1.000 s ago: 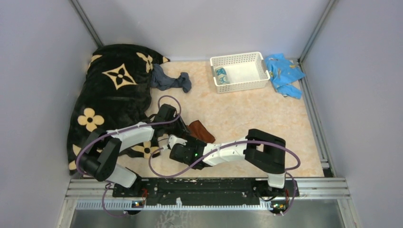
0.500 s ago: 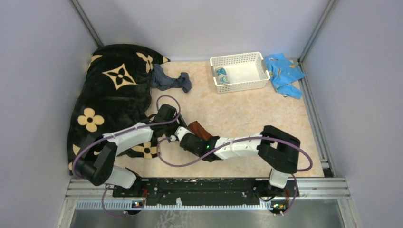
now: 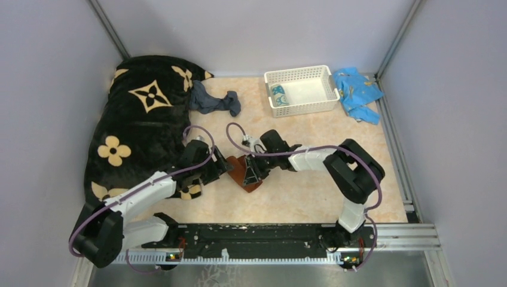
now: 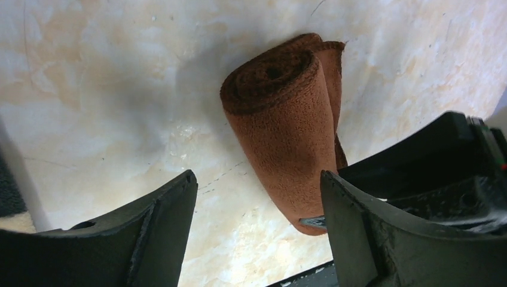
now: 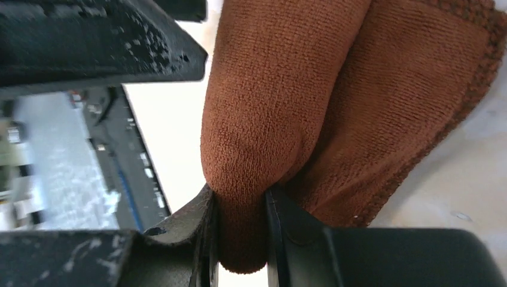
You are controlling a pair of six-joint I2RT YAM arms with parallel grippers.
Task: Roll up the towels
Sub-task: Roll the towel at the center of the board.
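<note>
The rust-brown towel (image 3: 244, 174) lies rolled on the marble table top (image 3: 311, 179), its spiral end (image 4: 272, 75) facing away in the left wrist view. My right gripper (image 3: 252, 170) is shut on one end of the roll (image 5: 281, 89), the cloth squeezed between its fingers (image 5: 197, 230). My left gripper (image 3: 219, 167) is open, its fingers (image 4: 173, 209) straddling the near part of the roll without touching it. The dark slate towel (image 3: 213, 101) lies crumpled beside the blanket. The teal-and-white towel (image 3: 278, 94) sits rolled in the basket.
A white basket (image 3: 306, 72) stands at the back. A bright blue cloth (image 3: 357, 89) lies to its right. The big black flowered blanket (image 3: 140, 119) fills the left side, just behind my left arm. Grey walls enclose the table.
My right gripper turned on the spot and shut on the end of the brown roll. My left gripper opened and rose a little.
</note>
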